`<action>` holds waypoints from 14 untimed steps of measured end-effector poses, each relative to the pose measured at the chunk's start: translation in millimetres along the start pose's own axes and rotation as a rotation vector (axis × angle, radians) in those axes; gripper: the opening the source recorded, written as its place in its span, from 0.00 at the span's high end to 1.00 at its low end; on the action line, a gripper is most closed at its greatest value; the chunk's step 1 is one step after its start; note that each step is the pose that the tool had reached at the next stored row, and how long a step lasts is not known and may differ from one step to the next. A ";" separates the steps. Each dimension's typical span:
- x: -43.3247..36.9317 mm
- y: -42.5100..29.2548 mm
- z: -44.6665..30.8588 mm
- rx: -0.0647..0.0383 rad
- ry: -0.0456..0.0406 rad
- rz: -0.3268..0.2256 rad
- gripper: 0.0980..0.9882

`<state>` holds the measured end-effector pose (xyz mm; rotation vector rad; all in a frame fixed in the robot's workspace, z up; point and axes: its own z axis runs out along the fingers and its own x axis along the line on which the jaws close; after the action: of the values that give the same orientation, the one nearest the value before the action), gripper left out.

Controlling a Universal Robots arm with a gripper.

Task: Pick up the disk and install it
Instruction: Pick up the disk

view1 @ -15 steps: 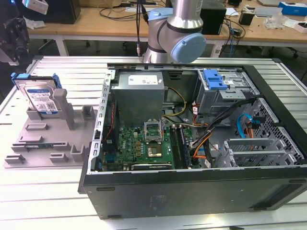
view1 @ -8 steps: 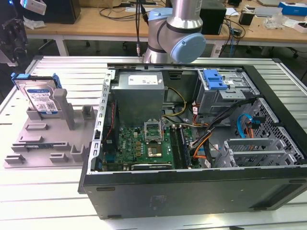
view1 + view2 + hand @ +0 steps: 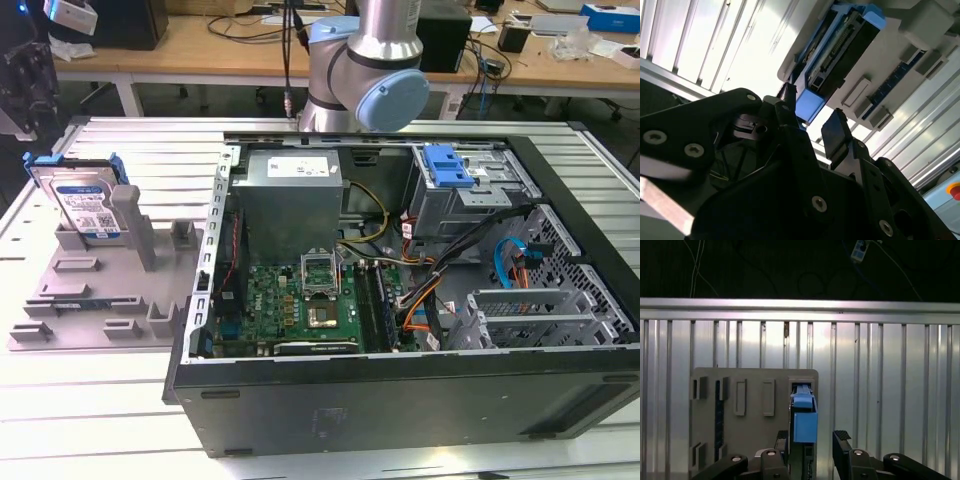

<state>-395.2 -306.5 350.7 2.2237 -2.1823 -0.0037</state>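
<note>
At the exterior view's left, noting the disk [image 3: 85,205] standing on edge, label toward the camera, slotted into a grey fixture tray [image 3: 100,290] lying on the slatted metal table [image 3: 90,410], just beside the open computer case [image 3: 400,395] but outside it. Not yet lifted, not yet installed. Noting also the grey drive cage [image 3: 480,205] with its blue latch piece [image 3: 447,165] inside the case, toward the exterior view's right, well apart from the disk. Seeing, in the first wrist view, the gripper [image 3: 812,439] hanging over the tray with fingers [image 3: 842,440] spread, straddling the blue-framed upper edge of the disk; gap looking tighter on one side than the other, contact not confirmable. Reading the same in the second wrist view: blue frame end lying between the two dark pads, connector strip showing along the drive's dark edge. Judging the step in hand as the grasp. Doing it well, by estimate: centring across the disk's thickness, aiming for both pads landing on the flat faces together, avoiding a one-sided shove and a drive tipped in its slot; keeping the pads parallel to those faces; seating deep enough for a hold on the metal body, not merely on the springy blue plastic; closing gently, watching for any shifting of the tray on the slats.
</note>
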 end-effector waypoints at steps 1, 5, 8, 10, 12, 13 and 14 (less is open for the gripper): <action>0.7 0.0 0.5 0.000 0.0004 0.000 0.57; 2.5 0.0 2.7 0.000 0.0009 0.000 0.57; 2.8 0.0 3.9 0.000 0.0012 0.000 0.57; 3.6 -0.1 4.7 0.000 0.0013 0.000 0.57; 5.0 -0.1 5.8 0.000 0.0015 0.000 0.57; 5.3 0.0 6.1 0.000 0.0016 0.000 0.57; 5.3 0.0 6.7 0.000 0.0016 0.000 0.57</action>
<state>-395.3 -311.9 344.1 2.2224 -2.1816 -0.0022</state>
